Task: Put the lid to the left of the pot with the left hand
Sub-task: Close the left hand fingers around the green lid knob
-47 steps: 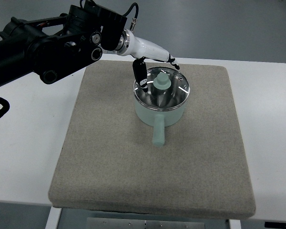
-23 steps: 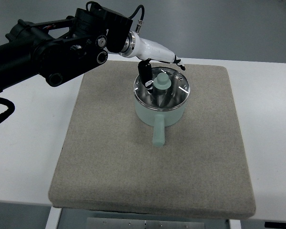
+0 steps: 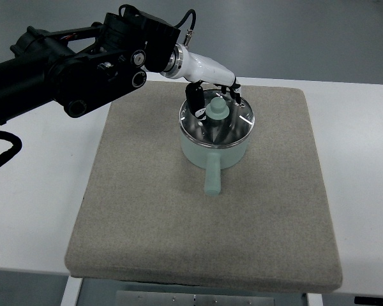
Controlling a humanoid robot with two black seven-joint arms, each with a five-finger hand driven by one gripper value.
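Top view: the pot (image 3: pixel 215 145), pale green with its handle pointing toward the camera, stands on a grey mat (image 3: pixel 147 217) that lies on a white table (image 3: pixel 32 210). The lid (image 3: pixel 233 124) sits on the pot, its green knob (image 3: pixel 217 108) upright at the centre. The left hand (image 3: pixel 210 95) reaches in from the upper left on a black arm (image 3: pixel 70 64); its dark fingers (image 3: pixel 195 101) curl down around the knob, one on the left and others behind it. Whether they actually press the knob I cannot tell.
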